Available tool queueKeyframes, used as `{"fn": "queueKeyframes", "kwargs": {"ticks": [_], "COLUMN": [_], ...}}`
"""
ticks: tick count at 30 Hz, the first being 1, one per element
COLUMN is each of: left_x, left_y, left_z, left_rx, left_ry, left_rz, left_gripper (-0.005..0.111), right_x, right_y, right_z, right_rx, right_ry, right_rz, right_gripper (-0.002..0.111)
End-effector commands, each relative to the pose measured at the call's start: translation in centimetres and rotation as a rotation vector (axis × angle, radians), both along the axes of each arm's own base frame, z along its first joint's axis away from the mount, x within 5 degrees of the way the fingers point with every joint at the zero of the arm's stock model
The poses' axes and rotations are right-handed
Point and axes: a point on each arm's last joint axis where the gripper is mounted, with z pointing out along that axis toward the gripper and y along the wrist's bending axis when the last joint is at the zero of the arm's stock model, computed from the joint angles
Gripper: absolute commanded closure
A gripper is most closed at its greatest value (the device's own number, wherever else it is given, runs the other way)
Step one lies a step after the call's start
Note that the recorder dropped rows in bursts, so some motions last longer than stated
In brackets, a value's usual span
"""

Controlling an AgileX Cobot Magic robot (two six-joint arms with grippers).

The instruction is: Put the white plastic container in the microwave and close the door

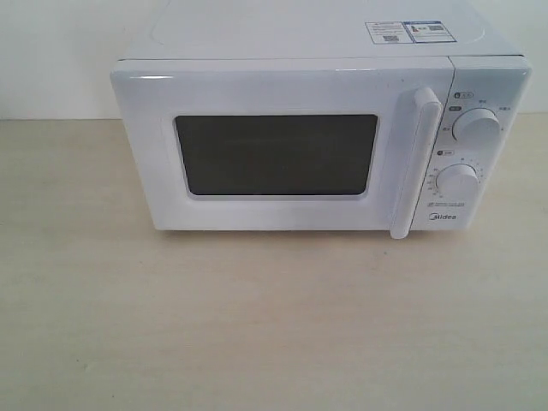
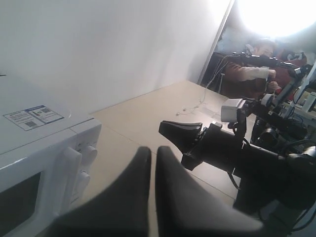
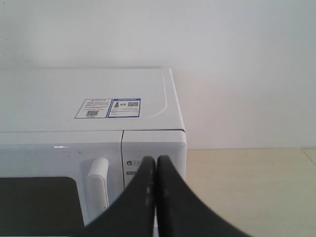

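The white microwave [image 1: 300, 38] stands at the back of the table, and its door [image 1: 274, 154] is closed, the bar handle [image 1: 413, 163] lying beside the two dials. The white plastic container is out of view in every frame. Neither gripper shows in the exterior view. My left gripper [image 2: 153, 149] is shut with nothing in it, raised off the microwave's [image 2: 44, 148] dial-side corner. My right gripper [image 3: 156, 159] is shut and empty, held in front of the control panel of the microwave [image 3: 74, 98], near the handle [image 3: 98, 187].
The pale wooden table [image 1: 257, 325] stretches in front of the microwave. A white wall [image 3: 237, 59] runs behind it. In the left wrist view the right arm [image 2: 222, 148] hangs over the table, with a person and equipment [image 2: 256, 64] beyond the table's end.
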Motion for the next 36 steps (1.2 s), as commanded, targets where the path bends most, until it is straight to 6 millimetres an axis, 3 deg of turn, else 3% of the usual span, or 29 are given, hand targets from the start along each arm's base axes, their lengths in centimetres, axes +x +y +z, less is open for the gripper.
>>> {"fn": "queueKeyframes", "kwargs": {"ticks": [1,8,15,22,30,33,36], "left_x": [0.1,-0.3,-2.8,-10.1,-18.7,-20.8,-21.6], "left_y": [-0.1,0.2,1.9,6.3,9.7,10.1,9.9], "left_z": [0.0,0.3,1.2,2.4,0.8,-0.2,-0.9], "left_rx": [-0.02,-0.016,0.039,0.056,0.143,0.174,0.201], "left_ry": [0.017,-0.018,-0.191,-0.495,-0.812,-0.861,-0.867], "left_rz": [0.004,0.012,0.073,0.227,0.517,0.59,0.629], "left_gripper": [0.102,0.102,0.102,0.102,0.102,0.102,0.102], "right_x": [0.0,0.0,0.0,0.0,0.0,0.0,0.0], "right_y": [-0.1,-0.1,-0.1,-0.1,-0.1,-0.1,-0.1], "right_z": [-0.1,-0.1,-0.1,-0.1,-0.1,-0.1,-0.1], "right_rx": [-0.003,-0.003,-0.003,-0.003,-0.003,-0.003,-0.003], "right_ry": [-0.001,-0.001,-0.001,-0.001,-0.001,-0.001,-0.001], "right_rz": [0.0,0.0,0.0,0.0,0.0,0.0,0.0], "right_gripper": [0.108,0.108,0.108,0.108,0.108,0.108,0.108]}}
